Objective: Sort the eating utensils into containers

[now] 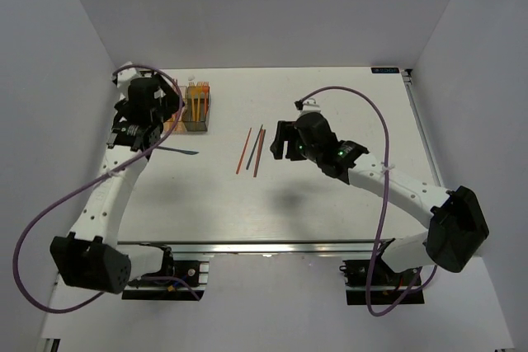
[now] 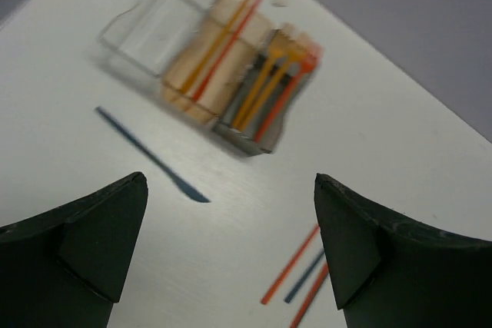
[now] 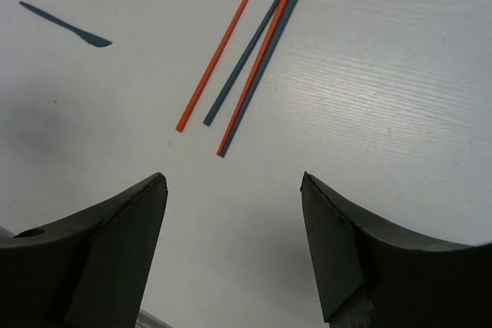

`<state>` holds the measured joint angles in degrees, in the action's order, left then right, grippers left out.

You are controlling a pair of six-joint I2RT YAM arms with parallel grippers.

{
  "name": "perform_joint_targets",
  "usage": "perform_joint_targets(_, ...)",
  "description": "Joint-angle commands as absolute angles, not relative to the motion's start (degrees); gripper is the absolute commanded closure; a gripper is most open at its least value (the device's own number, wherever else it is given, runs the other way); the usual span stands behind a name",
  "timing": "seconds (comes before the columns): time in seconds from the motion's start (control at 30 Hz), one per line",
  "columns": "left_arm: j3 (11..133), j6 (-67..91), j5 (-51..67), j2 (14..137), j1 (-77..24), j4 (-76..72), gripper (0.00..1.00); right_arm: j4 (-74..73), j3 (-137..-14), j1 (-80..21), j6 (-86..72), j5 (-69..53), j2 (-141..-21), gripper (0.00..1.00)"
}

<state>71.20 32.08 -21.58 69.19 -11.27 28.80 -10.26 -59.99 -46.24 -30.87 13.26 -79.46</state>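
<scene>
Filling grey box (image 2: 247,140), forks (image 2: 270,74), tan box (image 2: 181,91), sticks (image 2: 231,32)

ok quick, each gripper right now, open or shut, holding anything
left gripper: open, holding nothing
right gripper: open, holding nothing

Bright, even light with soft shadows on the white table (image 1: 346,105); blurry containers (image 2: 181,86) in left wrist view.

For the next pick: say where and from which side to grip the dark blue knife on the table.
Take the dark blue knife at mid-handle, from straight above, closing across its narrow width. It lies flat and alone, apart from the containers, so only its long edges offer a hold.
</scene>
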Motion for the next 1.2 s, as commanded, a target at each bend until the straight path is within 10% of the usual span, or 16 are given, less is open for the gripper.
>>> perform_joint_targets(0.0,73.11,42.94,-30.56,73.72,-8.27,40.85,0.02,-13.18,-62.49,-43.25,-27.69,11.52,-80.15,0.24)
perform_joint_targets(0.4,86.32,79.25,-38.50,97.29,-5.46,57.30,0.11,-9.67,-54.58,-32.44,-22.86,-2.00,-76.82,0.20)
perform_joint_targets(1.17,82.52,74.53,-28.48,113.63,6.77,45.44,0.23,-5.89,-50.19,-31.90,-21.53,-6.15,-74.80,0.23)
